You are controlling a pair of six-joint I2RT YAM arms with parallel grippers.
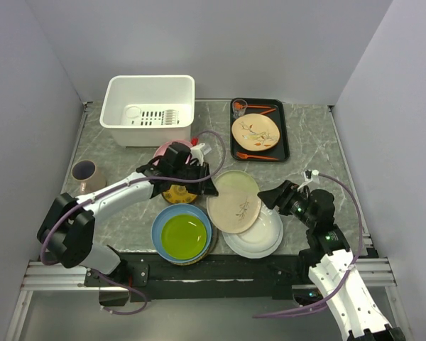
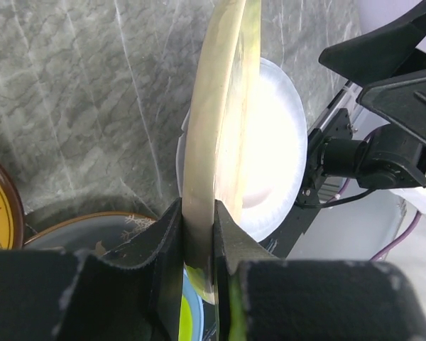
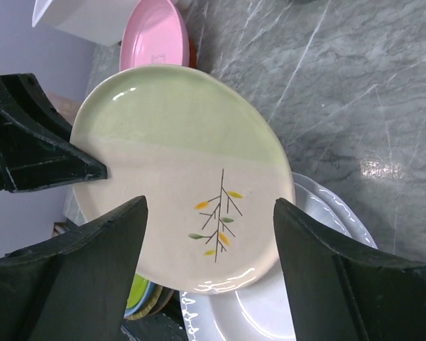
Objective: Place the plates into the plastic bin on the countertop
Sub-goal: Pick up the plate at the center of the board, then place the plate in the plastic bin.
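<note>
My left claw [image 2: 199, 222] is pinched tight on the rim of the cream-and-green sprig plate [image 3: 177, 156]. My right claw [image 3: 209, 213] is wide open at the plate's other side. Its fingers are spread to either side and hold nothing. A white plate [image 1: 259, 240] lies under that side, just below my right claw. The white plastic bin [image 1: 115, 106] sits well beyond my left claw on the grey countertop [image 1: 312, 142].

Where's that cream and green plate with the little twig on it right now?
Seen from above, the cream and green plate is right of centre, its left edge pinched in the left gripper, held over the white plate.
</note>
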